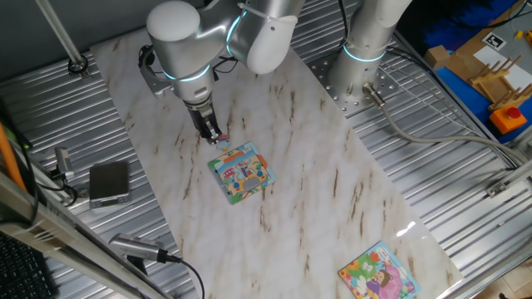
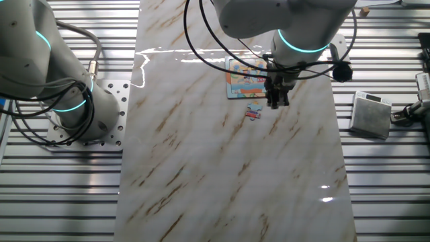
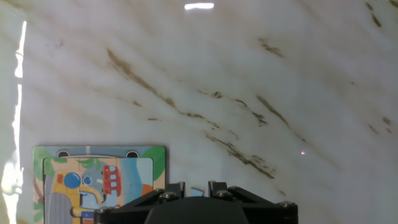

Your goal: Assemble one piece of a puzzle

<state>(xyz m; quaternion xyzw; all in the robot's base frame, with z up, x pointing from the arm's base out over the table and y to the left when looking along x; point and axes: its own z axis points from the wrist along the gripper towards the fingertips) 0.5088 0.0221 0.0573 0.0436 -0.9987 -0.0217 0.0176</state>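
The gripper (image 2: 276, 102) hangs low over the table (image 2: 222, 175); I cannot tell its opening. The piece (image 2: 253, 111) lies loose just beside it, the puzzle (image 2: 246, 78) behind. A careless descent may push the piece aside.

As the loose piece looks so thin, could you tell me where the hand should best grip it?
Across its narrow edges, coming straight down from above: the piece lies flat on the marble table, apart from the puzzle, so only its thin rim offers purchase. The hand hangs beside it.
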